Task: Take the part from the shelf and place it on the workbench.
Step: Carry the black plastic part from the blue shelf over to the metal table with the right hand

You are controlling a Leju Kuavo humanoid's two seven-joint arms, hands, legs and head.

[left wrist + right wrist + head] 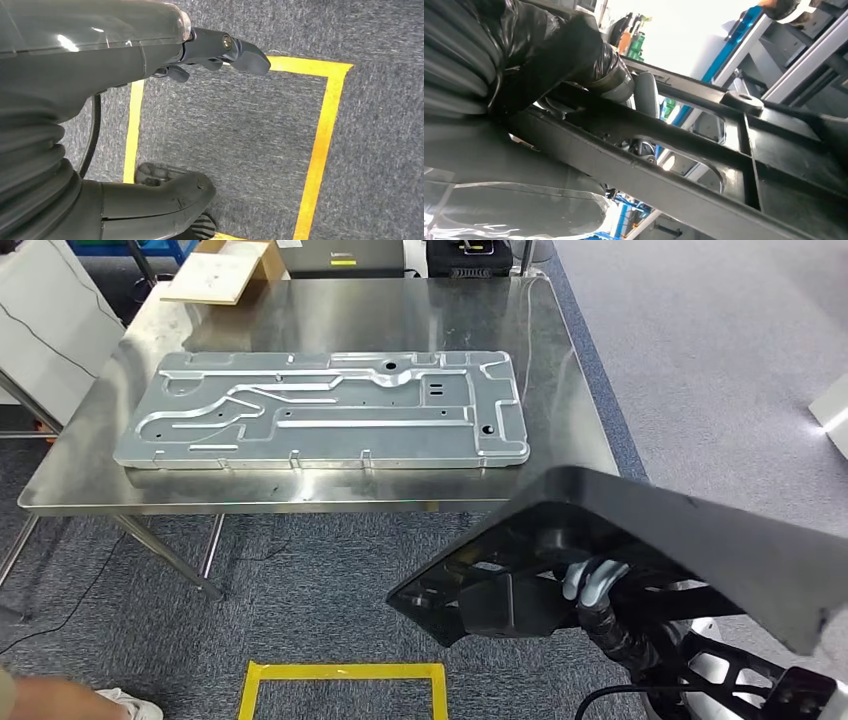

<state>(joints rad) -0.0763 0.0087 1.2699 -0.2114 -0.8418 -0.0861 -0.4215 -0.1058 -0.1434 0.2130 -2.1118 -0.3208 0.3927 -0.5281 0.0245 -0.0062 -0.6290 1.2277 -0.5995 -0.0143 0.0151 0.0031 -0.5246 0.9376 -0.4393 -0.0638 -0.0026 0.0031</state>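
The right hand [592,582] grips the black part [650,540] from below, fingers wrapped on a rib on its underside. In the right wrist view the fingers [644,95] curl over a bar of the part [684,165]. The part is flat & long, tilted, long side running from low left up to the right, held in the air over the carpet. The workbench [560,370] is ahead & to the left, w/ a big metal plate [320,410] on it. The left hand [220,50] hangs down by the yellow tape square [325,125], fingers loosely apart, holding nothing. So the right hand does the job; I think it must swing the part fwd & left onto the bench.
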